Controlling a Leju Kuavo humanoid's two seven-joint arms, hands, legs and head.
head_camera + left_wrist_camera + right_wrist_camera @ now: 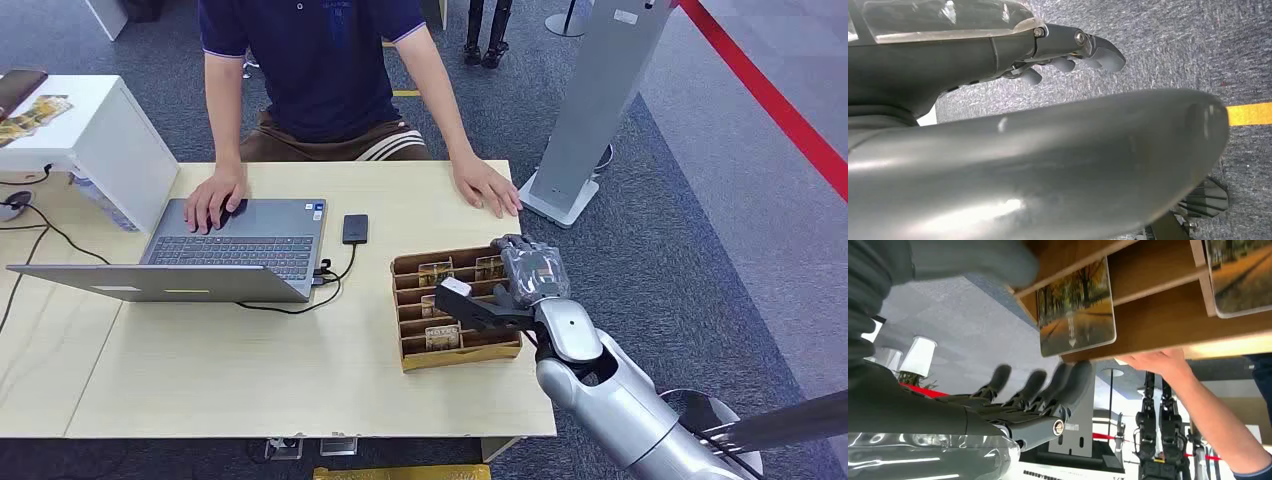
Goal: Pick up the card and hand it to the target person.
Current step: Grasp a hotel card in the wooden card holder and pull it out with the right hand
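The right hand [505, 290] hovers at the right end of the wooden card rack [456, 345], thumb reaching in over the slots and the other fingers [1048, 385] held apart along the outside wall; it has nothing in its grasp. The left hand [1068, 52] hangs low by the carpet, fingers nearly straight, holding nothing that I can see. The nearest card [1077, 307] stands on edge in a slot of the rack, right by the fingers. It looks thin, stiff, light and probably glossy, so likely to slip; I would pinch its exposed upper edge between thumb and finger. It carries an autumn road scene with rounded corners. Beyond the rack, the person [330, 70] sits at the table's far side, one hand [487, 185] flat on the top.
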